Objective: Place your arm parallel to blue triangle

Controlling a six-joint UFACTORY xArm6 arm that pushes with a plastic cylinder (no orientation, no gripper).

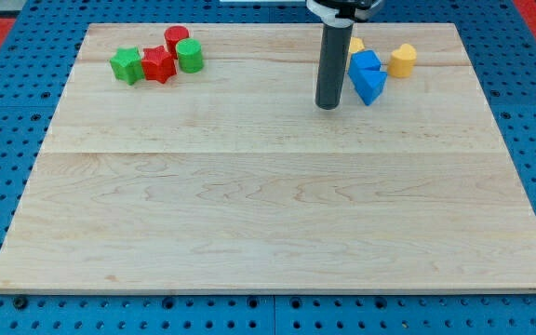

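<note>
Blue triangle (370, 87) — my tip (328, 106) just left

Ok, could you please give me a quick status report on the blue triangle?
My tip down on the board, just off the view's left of the blue triangle. Small gap, no contact evident. Blue cube directly behind triangle. Nothing between.

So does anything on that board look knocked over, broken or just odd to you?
Nothing stands out. The blocks sit in two tidy clusters along the view's top: green star, red star, red cylinder and green cylinder left; blue triangle, blue cube and two yellow blocks right, beside my tip. The board looks undamaged.
</note>
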